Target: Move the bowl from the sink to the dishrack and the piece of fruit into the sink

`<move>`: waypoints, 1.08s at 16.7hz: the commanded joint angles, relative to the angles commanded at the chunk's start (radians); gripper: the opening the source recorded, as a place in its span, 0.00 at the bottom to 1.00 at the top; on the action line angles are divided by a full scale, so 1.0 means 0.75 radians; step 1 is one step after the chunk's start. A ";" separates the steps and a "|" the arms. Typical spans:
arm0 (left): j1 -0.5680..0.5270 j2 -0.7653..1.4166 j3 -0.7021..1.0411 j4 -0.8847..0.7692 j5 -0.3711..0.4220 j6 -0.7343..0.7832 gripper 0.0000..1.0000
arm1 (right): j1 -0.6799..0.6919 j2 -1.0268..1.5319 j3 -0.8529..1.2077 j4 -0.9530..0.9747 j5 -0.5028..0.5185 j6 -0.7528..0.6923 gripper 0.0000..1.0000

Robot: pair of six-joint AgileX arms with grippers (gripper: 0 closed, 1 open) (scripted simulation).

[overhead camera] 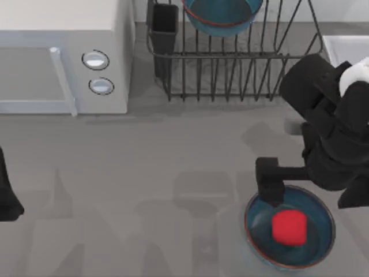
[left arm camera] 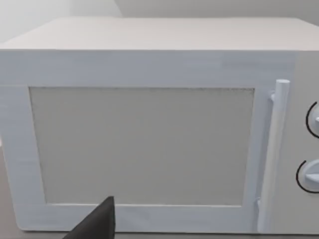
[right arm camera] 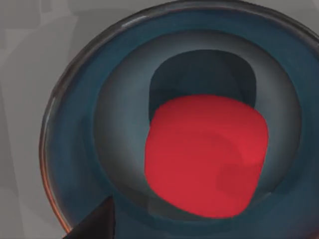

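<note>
While the bowl (overhead camera: 222, 16) is already sitting in the dishrack (overhead camera: 236, 69), I am hovering the right gripper (overhead camera: 271, 182) over the shallow dish (overhead camera: 320, 251) in front of that rack. The piece of fruit (overhead camera: 288, 227) is resting in the dish, ungrabbed; I cannot tell the jaws' state. Left arm (overhead camera: 7, 193) is idling far left of the rack.

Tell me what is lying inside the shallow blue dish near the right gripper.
A red apple-like piece of fruit sits in the middle of the shallow blue dish. The fruit hides the dish floor beneath it, and the right gripper overlaps the dish's far-left rim.

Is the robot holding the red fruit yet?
No. The piece of fruit sits loose in the shallow blue dish; the right gripper hovers above it.
</note>
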 joint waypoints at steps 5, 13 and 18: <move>0.000 0.000 0.000 0.000 0.000 0.000 1.00 | 0.033 0.082 0.062 -0.058 0.001 0.034 1.00; 0.000 0.000 0.000 0.000 0.000 0.000 1.00 | 0.030 0.177 -0.064 0.162 0.002 0.037 1.00; 0.000 0.000 0.000 0.000 0.000 0.000 1.00 | 0.036 0.312 -0.229 0.477 0.002 0.041 1.00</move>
